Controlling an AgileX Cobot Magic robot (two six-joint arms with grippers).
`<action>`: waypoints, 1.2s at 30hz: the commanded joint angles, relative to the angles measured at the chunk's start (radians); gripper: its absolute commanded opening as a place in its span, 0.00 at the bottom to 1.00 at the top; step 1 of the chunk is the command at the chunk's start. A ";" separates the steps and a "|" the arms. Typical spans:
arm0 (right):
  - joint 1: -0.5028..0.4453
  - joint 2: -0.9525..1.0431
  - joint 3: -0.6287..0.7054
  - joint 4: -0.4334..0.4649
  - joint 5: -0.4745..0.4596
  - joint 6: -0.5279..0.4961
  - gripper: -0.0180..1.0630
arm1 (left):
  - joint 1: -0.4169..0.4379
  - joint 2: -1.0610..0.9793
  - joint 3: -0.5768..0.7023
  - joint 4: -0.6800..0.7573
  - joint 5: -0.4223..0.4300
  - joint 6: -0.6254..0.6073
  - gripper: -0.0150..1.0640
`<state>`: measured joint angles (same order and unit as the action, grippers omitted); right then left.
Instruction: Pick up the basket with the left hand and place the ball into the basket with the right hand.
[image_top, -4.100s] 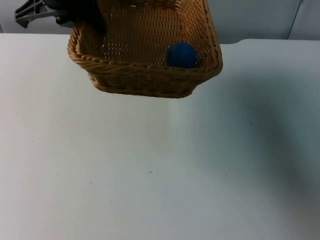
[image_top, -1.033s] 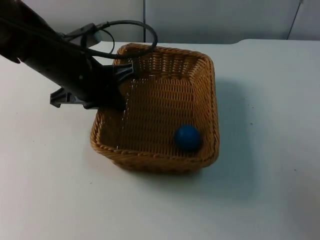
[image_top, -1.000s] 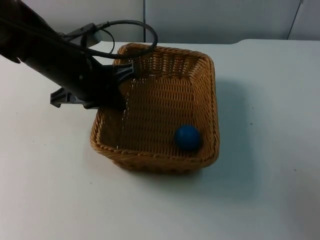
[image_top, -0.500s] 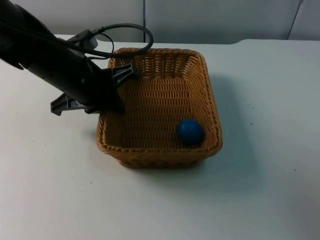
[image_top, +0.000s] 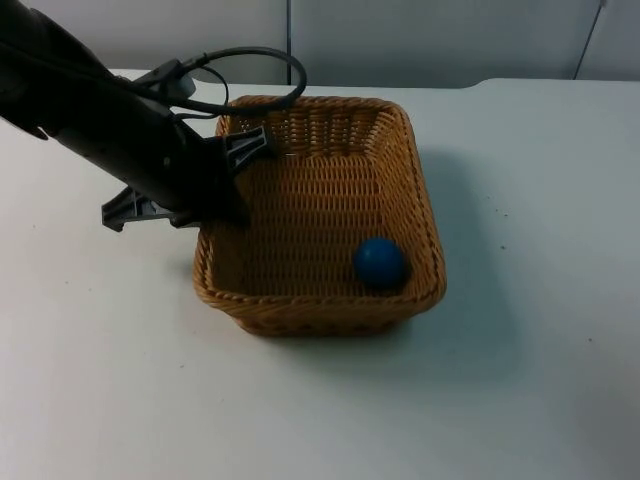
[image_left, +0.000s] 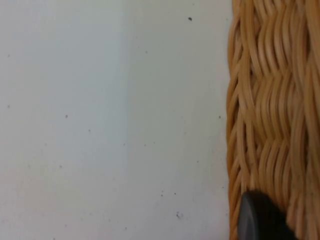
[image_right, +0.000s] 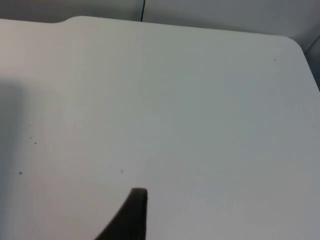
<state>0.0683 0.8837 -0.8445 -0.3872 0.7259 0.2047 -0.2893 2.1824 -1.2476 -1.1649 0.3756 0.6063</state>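
Top view: since four seconds back, basket (image_top: 320, 215) brought down from high near the wall to table (image_top: 520, 300) level at centre-left; barely shifted over the last half second. Ball (image_top: 380, 263) already inside, resting against the near right corner. Left gripper (image_top: 228, 200) at the basket's left rim, pinching the wicker wall. Step in hand judged as setting down and letting go: best to open only once the base sits flat, then draw straight back so the rim isn't dragged. Basket tan woven wicker, rectangular, flared walls; ball plain blue, smooth-looking.

Left wrist view: wicker weave beside bare table, a black fingertip (image_left: 260, 220) against it.

Right wrist view: bare table, right gripper's fingertip (image_right: 131, 212) above it, waiting; fingers spread or closed, cannot tell.
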 joint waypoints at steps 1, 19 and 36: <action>0.001 0.001 0.003 -0.005 -0.013 0.004 0.97 | -0.006 -0.001 -0.006 -0.010 -0.003 -0.015 0.01; 0.001 0.001 0.003 -0.009 -0.029 0.004 0.97 | -0.008 -0.003 -0.006 0.087 0.050 -0.046 0.99; 0.001 0.001 0.003 0.002 -0.031 0.004 0.97 | -0.008 -0.203 -0.006 0.599 0.130 -0.463 0.99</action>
<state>0.0683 0.8837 -0.8445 -0.3879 0.7072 0.2047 -0.2908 2.0389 -1.2568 -0.7032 0.4788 0.2575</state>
